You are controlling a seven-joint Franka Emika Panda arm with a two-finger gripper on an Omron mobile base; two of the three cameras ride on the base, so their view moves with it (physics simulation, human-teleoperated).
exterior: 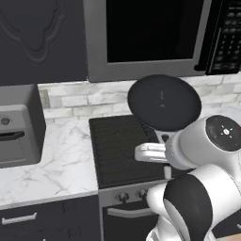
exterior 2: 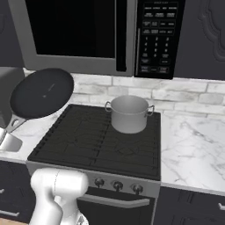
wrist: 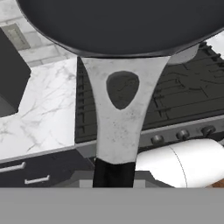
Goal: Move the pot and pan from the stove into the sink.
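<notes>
The pan (exterior 2: 41, 93) is round, shallow and black, with a silvery handle that has an oval hole near the bowl and turns dark at its end. It hangs in the air, tipped up so its dark inside faces the room, above the left edge of the stove (exterior 2: 101, 138) and just under the microwave (exterior 2: 74, 35). The claw (exterior 2: 9, 129) is pinched tight on the dark end of the handle, down at the stove's left side over the marble counter (exterior 2: 193, 149).

The pot (exterior 2: 129, 114) is shiny steel, straight-sided, with two small side handles. It stands upright on the back right part of the stove's grates, well apart from the pan, and nothing can be seen inside it.

A row of knobs (exterior 2: 117, 185) runs along the stove front. A dark toaster oven (exterior: 16, 127) sits on the counter to the stove's left.
</notes>
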